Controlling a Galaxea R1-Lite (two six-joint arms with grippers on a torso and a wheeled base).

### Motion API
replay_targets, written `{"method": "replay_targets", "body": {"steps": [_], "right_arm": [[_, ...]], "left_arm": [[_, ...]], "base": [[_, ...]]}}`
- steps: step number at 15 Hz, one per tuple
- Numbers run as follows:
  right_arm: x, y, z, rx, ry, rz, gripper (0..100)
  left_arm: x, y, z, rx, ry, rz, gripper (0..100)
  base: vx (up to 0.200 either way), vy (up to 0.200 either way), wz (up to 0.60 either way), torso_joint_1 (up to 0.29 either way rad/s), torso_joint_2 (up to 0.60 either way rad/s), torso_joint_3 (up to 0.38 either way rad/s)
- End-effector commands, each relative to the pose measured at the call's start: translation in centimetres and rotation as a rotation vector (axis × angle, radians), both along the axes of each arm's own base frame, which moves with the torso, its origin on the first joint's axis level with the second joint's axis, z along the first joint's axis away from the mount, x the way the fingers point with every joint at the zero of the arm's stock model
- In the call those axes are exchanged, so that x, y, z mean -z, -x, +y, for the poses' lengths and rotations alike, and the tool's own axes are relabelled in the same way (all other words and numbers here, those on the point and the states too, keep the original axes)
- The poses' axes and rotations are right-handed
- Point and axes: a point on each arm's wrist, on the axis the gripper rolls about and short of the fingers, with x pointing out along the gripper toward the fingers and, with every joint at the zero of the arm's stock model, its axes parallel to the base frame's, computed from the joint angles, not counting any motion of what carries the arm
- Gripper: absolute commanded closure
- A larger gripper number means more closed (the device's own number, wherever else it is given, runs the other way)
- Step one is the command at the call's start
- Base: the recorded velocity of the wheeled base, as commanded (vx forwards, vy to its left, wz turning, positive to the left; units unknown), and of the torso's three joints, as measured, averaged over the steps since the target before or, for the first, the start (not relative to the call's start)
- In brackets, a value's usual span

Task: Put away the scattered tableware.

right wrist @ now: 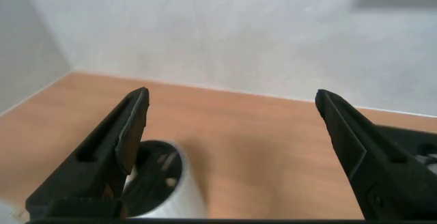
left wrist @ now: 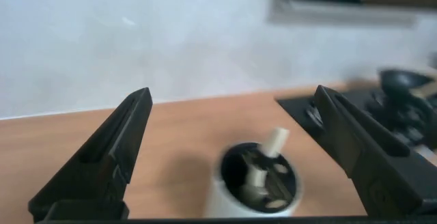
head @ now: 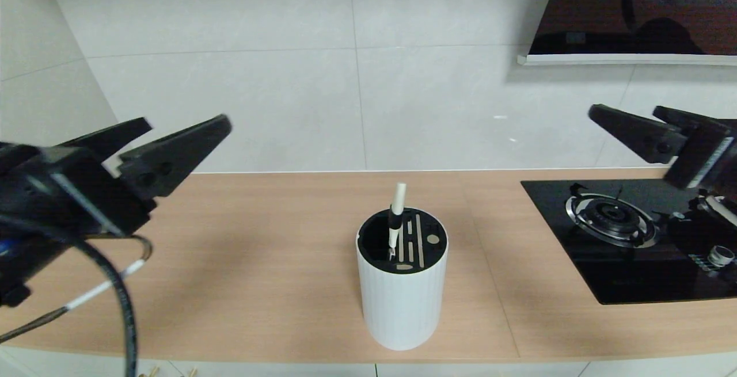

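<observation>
A white ribbed cutlery holder (head: pixel 402 296) with a black slotted top stands near the counter's front edge, at the middle. One utensil with a cream and black handle (head: pixel 396 210) leans upright in its round opening. The holder (left wrist: pixel 252 186) and that handle (left wrist: pixel 270 152) lie below my left gripper (left wrist: pixel 232 101). My left gripper (head: pixel 187 124) hangs open and empty, high over the counter's left side. On the right, above the stove, my right gripper (head: pixel 625 111) is open and empty too. The holder (right wrist: pixel 164 179) sits far to the left of the right gripper.
A wooden counter (head: pixel 276 262) runs along a grey tiled wall. A black glass gas hob (head: pixel 627 233) with a burner is set into its right end. A dark range hood (head: pixel 633 14) hangs at the upper right. A loose cable (head: pixel 115 285) dangles from the left arm.
</observation>
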Motion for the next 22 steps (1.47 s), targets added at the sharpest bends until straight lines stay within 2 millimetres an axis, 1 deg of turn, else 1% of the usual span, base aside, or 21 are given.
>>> {"method": "replay_targets", "body": {"steps": [1, 2, 4, 5, 6, 7, 9, 10, 11, 12, 13, 15, 16, 17, 19, 20, 21, 22], "right_arm": [[0.6, 5.1, -4.2, 0.083, -0.038, -0.072, 0], [1.0, 6.9, -5.5, 0.117, -0.037, -0.074, 0], [2.0, 10.4, -7.3, 0.14, -0.025, -0.054, 0], [2.0, 10.4, -7.3, 0.14, -0.025, -0.054, 0], [3.8, 14.6, -9.1, 0.184, -0.014, -0.034, 0], [4.7, 16.4, -9.8, 0.232, 0.005, -0.041, 0], [7.0, 19.4, -10.4, 0.301, 0.052, -0.075, 0], [8.2, 20.3, -10.3, 0.336, 0.077, -0.077, 0], [8.7, 20.6, -10.2, 0.353, 0.088, -0.077, 0], [9.6, 21.1, -9.7, 0.392, 0.102, -0.084, 0], [10.0, 21.3, -9.3, 0.424, 0.105, -0.09, 0], [10.6, 21.9, -9.1, 0.434, 0.103, -0.122, 0], [11.4, 21.8, -9.0, 0.442, 0.104, -0.123, 0], [12.5, 21.2, -9.0, 0.438, 0.102, -0.084, 0], [14.8, 19.8, -9.0, 0.417, 0.1, 0.003, 0], [17.1, 18.7, -8.8, 0.344, 0.115, 0.073, 0], [18.5, 18.0, -8.7, 0.283, 0.122, 0.087, 0], [19.2, 17.7, -8.7, 0.26, 0.128, 0.079, 0]], "left_arm": [[1.0, 5.7, 5.4, -0.127, -0.043, -0.013, 0], [1.4, 7.2, 6.5, -0.154, -0.048, -0.002, 0], [2.0, 9.8, 8.0, -0.21, -0.036, -0.021, 0], [2.0, 9.8, 8.0, -0.21, -0.036, -0.021, 0], [3.0, 13.2, 9.5, -0.292, -0.014, -0.06, 0], [3.6, 14.7, 9.9, -0.341, -0.011, -0.071, 0], [5.1, 17.3, 10.2, -0.426, -0.003, -0.094, 0], [5.9, 18.3, 10.1, -0.465, -0.007, -0.095, 0], [6.2, 18.6, 10.1, -0.474, -0.01, -0.095, 0], [6.8, 19.3, 9.7, -0.507, -0.014, -0.106, 0], [7.4, 19.4, 9.5, -0.527, -0.017, -0.106, 0], [8.5, 19.2, 9.2, -0.559, -0.025, -0.089, 0], [9.3, 19.2, 9.1, -0.569, -0.034, -0.09, 0], [10.4, 19.3, 8.9, -0.572, -0.06, -0.095, 0], [12.3, 18.2, 8.8, -0.578, -0.08, -0.03, 0], [14.0, 17.2, 8.8, -0.573, -0.1, 0.037, 0], [15.5, 16.5, 8.8, -0.543, -0.117, 0.088, 0], [16.2, 16.1, 8.7, -0.516, -0.123, 0.105, 0]], "base": [[0.0, 0.0, 0.0, 0.0, 0.0, 0.0], [0.0, 0.0, 0.0, 0.0, 0.0, 0.0], [0.0, 0.0, 0.0, 0.0, 0.0, 0.0], [0.0, 0.0, 0.0, 0.0, 0.0, 0.0], [0.0, 0.0, 0.0, 0.0, 0.0, 0.0], [0.0, 0.0, 0.0, 0.0, 0.0, 0.0], [0.0, 0.0, 0.0, 0.0, 0.0, 0.0], [0.0, 0.0, 0.0, 0.0, 0.0, 0.0], [0.0, 0.0, 0.0, 0.0, 0.0, 0.0], [0.0, 0.0, 0.0, 0.0, 0.0, 0.0], [0.0, 0.0, 0.0, 0.0, 0.0, 0.0], [0.0, 0.0, 0.0, 0.0, 0.0, 0.0], [0.0, 0.0, 0.0, 0.0, 0.0, 0.0], [0.0, 0.0, 0.0, 0.0, 0.0, 0.0], [0.0, 0.0, 0.0, 0.0, 0.0, 0.0], [0.0, 0.0, 0.0, 0.0, 0.0, 0.0], [0.0, 0.0, 0.0, 0.0, 0.0, 0.0], [0.0, 0.0, 0.0, 0.0, 0.0, 0.0]]}}
